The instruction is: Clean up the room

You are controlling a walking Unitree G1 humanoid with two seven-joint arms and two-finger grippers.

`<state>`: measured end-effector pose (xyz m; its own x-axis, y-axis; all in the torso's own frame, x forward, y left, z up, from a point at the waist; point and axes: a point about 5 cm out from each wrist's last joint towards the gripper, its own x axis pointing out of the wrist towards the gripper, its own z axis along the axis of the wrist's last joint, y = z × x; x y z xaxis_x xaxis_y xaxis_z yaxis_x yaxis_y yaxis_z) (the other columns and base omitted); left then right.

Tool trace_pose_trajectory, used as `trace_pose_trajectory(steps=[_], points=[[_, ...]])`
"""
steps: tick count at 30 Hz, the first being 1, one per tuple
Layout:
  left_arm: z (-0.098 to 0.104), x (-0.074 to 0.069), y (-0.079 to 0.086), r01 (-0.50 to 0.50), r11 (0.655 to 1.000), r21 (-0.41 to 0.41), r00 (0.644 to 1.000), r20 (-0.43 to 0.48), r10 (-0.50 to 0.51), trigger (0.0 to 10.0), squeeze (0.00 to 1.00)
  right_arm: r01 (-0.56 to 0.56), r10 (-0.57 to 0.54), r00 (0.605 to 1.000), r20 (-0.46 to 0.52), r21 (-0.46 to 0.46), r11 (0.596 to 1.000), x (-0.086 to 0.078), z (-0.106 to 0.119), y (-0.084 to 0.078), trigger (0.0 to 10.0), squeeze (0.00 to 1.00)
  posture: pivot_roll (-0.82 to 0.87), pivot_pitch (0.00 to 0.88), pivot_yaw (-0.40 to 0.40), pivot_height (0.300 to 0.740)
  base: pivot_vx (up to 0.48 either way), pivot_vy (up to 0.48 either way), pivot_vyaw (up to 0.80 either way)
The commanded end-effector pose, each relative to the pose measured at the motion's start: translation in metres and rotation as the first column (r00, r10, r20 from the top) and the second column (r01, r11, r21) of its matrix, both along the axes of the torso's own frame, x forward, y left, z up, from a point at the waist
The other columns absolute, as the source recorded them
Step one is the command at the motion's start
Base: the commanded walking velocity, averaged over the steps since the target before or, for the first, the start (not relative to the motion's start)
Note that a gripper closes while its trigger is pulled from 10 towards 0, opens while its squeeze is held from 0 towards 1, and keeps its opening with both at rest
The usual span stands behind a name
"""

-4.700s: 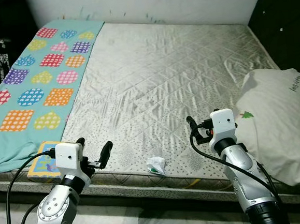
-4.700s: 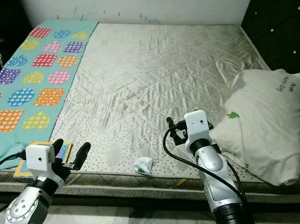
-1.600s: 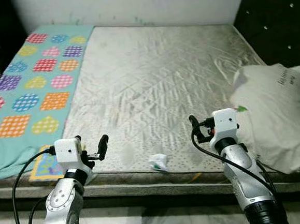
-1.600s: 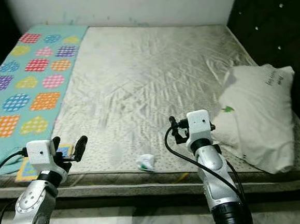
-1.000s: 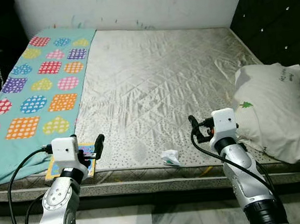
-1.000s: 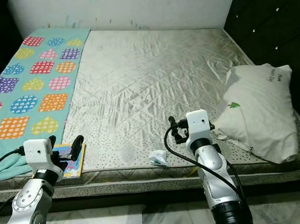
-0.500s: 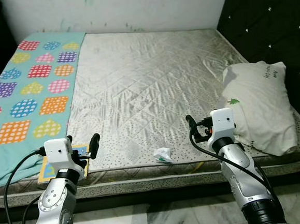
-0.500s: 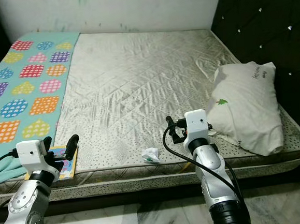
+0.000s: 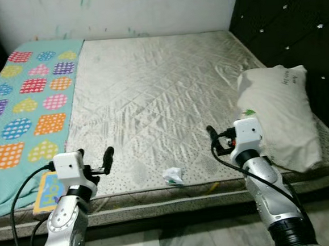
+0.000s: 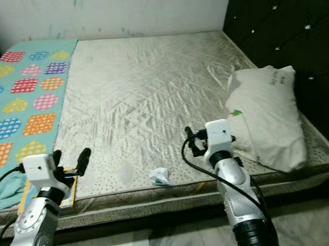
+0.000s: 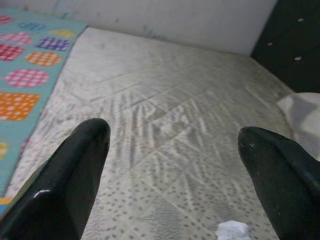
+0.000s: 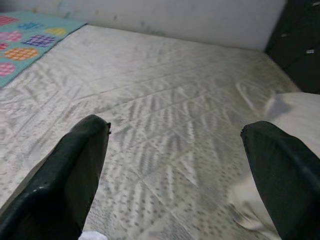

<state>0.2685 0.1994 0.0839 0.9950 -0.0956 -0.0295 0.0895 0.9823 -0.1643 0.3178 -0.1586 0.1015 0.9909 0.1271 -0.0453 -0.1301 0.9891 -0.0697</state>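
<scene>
A crumpled white wad of paper with a green mark (image 9: 173, 176) lies near the mattress's front edge, between my two arms. It also appears low in the left wrist view as a paper wad (image 11: 232, 230). A colourful picture book (image 9: 47, 191) lies flat at the front left corner, partly behind my left arm. My left gripper (image 9: 94, 157) hovers open over the front edge, left of the wad, holding nothing. My right gripper (image 12: 175, 127) is open too and is held above the front edge to the right of the wad, beside the pillow.
A grey quilted mattress (image 9: 150, 84) lies before me. A teal blanket with coloured patches (image 9: 20, 100) covers its left side. A white pillow (image 9: 278, 114) rests on the right. A black tufted headboard (image 9: 293, 21) stands at the right, a white wall (image 9: 116, 13) behind, marble floor (image 9: 162, 243) below.
The whole picture has shifted, so the camera moved: the headboard takes up more of the right side. Both arms keep the same raised pose, grippers still open.
</scene>
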Motion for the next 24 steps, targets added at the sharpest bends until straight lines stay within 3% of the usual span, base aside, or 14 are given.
trace_pose_trajectory(steps=[1, 14, 24], points=[[0.0008, 0.0009, -0.0005, 0.007, 1.000, -0.002, 1.000, 0.002, -0.007, 10.0, 0.00, 0.005, -0.005, 1.000, -0.003, 0.002, 1.000, 0.0009, 0.0010, -0.0025, 10.0, 0.00, 0.06, 0.081, -0.028, 0.740, 0.240, 0.000, 0.00], [-0.0001, 0.0011, -0.0012, 0.005, 1.000, -0.003, 1.000, -0.004, -0.005, 10.0, 0.00, -0.002, 0.002, 1.000, 0.006, 0.002, 1.000, 0.0019, 0.0022, -0.0019, 10.0, 0.00, 0.07, 0.079, -0.032, 0.740, 0.000, 0.000, 0.00], [-0.0007, 0.0007, -0.0025, 0.012, 1.000, -0.007, 1.000, -0.005, -0.012, 10.0, 0.00, -0.014, 0.014, 1.000, 0.010, -0.010, 1.000, 0.0016, 0.0024, -0.0011, 10.0, 0.00, 0.06, 0.075, -0.031, 0.740, 0.258, 0.000, 0.00]])
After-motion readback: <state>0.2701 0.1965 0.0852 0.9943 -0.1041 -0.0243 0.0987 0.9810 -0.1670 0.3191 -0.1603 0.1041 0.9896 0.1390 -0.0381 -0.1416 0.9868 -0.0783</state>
